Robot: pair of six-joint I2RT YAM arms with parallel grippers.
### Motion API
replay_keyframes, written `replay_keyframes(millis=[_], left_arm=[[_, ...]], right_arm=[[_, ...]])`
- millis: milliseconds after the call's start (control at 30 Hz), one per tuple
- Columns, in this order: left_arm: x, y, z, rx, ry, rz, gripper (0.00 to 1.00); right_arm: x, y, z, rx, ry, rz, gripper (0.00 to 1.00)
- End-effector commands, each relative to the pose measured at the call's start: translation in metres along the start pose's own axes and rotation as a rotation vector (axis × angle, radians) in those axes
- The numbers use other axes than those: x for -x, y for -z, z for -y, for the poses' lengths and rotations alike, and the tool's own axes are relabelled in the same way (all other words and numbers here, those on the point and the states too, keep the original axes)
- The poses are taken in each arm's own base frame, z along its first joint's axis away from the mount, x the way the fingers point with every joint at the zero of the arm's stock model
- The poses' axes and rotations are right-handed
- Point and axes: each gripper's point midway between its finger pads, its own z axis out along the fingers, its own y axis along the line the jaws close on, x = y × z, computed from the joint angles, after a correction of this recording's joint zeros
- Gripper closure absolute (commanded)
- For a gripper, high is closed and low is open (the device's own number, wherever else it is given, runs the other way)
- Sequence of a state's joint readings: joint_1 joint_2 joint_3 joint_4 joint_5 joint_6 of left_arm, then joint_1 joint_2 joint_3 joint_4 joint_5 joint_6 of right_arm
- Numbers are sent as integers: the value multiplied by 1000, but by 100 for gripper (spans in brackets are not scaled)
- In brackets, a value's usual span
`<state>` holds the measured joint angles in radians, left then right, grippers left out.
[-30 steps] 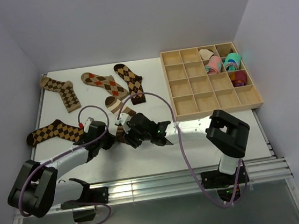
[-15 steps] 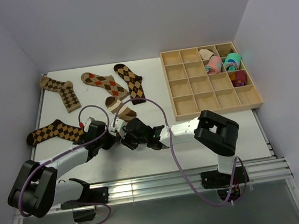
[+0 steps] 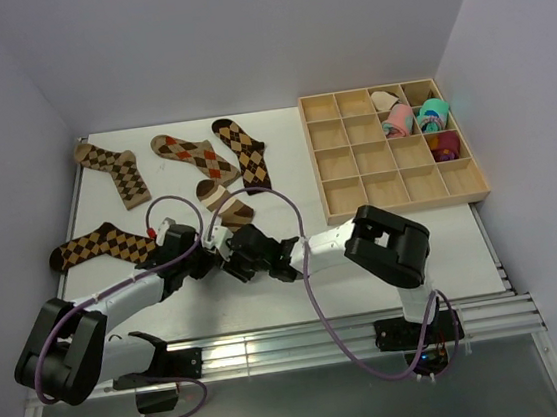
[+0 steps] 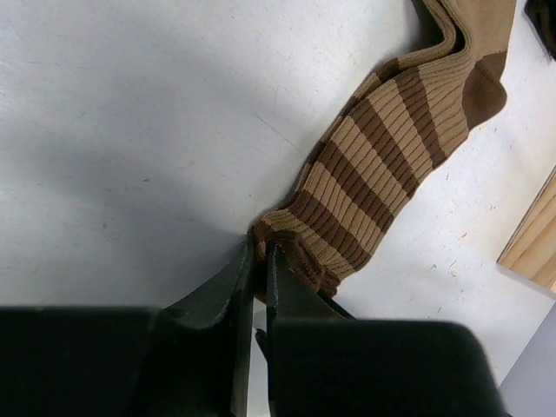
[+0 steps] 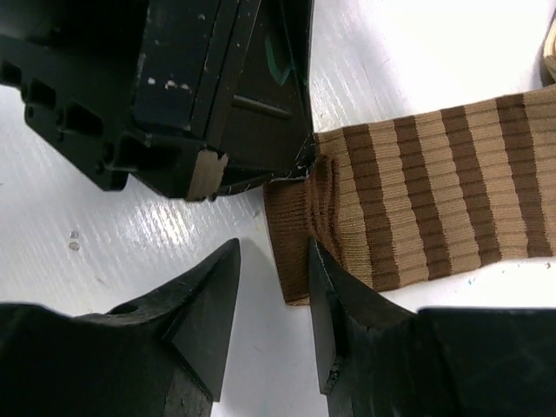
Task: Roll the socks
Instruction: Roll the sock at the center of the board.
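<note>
The brown-and-cream striped sock [image 3: 225, 204] lies flat in the middle of the table, its cuff toward the arms. My left gripper [image 3: 212, 255] is shut on the cuff's edge, which shows in the left wrist view [image 4: 259, 247] with the striped sock [image 4: 382, 161] stretching away. My right gripper [image 3: 234, 266] is open. In the right wrist view [image 5: 273, 259] its jaws straddle the near corner of the striped sock's [image 5: 417, 200] brown cuff, right beside the left gripper's fingers [image 5: 252, 130]. Four argyle socks lie flat: far left [image 3: 113, 172], back middle [image 3: 195, 158], next to it [image 3: 242, 153], near left [image 3: 102, 247].
A wooden compartment tray [image 3: 404, 204] stands at the back right, with pink and teal rolled bundles [image 3: 411, 118] in its far right cells. Its corner shows in the left wrist view [image 4: 534, 252]. White walls close in the left, back and right sides.
My right arm has folded and slid left, bringing its open gripper up to the sock's cuff beside the left gripper. The left arm and the socks have not moved.
</note>
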<state>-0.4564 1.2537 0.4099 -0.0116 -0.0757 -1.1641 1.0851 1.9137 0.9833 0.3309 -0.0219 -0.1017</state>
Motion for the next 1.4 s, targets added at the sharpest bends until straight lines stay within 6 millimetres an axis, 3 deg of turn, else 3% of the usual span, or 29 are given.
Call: replay_keyframes(millis=[0,133,233,333,500,533,700,900,1000,1167,1367], left_arm=[[-15,4,-24,74,-39,-67,93],[-14,6,-24,68,-38,-66,93],[-10,6,-22,64,-38,-61,92],[-5,7,-19,55,-33,-52,90],[8,12,-9,21,-5,-8,78],[14,15,-5,7,3,17,68],[27,26,-1,-32,54,95,36],[26,38,-4,-98,104,127,29],[20,37,-7,-121,116,115,28],[9,29,-13,-116,118,68,28],[10,23,-4,-146,109,69,29]], right_arm=[[-21,-11,-1,-6,-3,-68,55],[-33,-12,0,-13,-14,-109,65],[-38,-10,0,-12,-18,-133,88],[-36,-9,0,-7,-42,-150,100],[-31,-3,-5,70,-190,-199,100],[-24,-4,-10,109,-223,-198,100],[-21,-1,-10,215,-436,-271,100],[-9,2,-16,414,-704,-284,100],[-2,6,-8,476,-818,-263,100],[-2,4,6,497,-919,-277,100],[-4,-1,13,496,-954,-306,100]])
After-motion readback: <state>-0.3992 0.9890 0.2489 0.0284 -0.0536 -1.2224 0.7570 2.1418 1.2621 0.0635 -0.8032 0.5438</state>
